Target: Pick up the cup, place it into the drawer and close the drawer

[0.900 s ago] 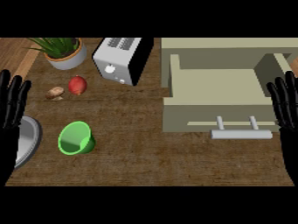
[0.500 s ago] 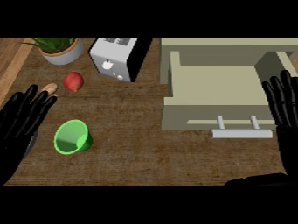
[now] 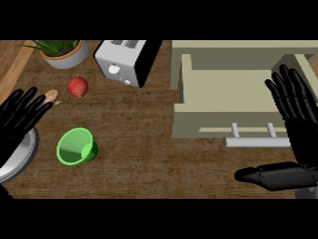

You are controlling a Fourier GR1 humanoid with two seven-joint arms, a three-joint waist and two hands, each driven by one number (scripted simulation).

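Note:
A green cup [image 3: 77, 146] lies on its side on the brown counter, mouth toward me, left of centre. My left hand [image 3: 15, 122] is open just left of the cup, fingers straight and pointing up-right, not touching it. The beige drawer [image 3: 233, 88] stands pulled open at the right, its pale handle [image 3: 258, 136] facing me. My right hand [image 3: 304, 126] is open at the right edge over the drawer's front corner, fingers up, thumb [image 3: 271, 176] stretched left below the handle.
A white toaster [image 3: 125, 61] and a potted plant [image 3: 60, 50] stand at the back. A red fruit [image 3: 77, 86] and a small tan item [image 3: 51, 96] lie behind the cup. A metal bowl rim [image 3: 25, 156] shows under my left forearm.
My left hand has swung inward toward the cup. The right hand has come forward, its thumb now in full view. The view is almost unchanged.

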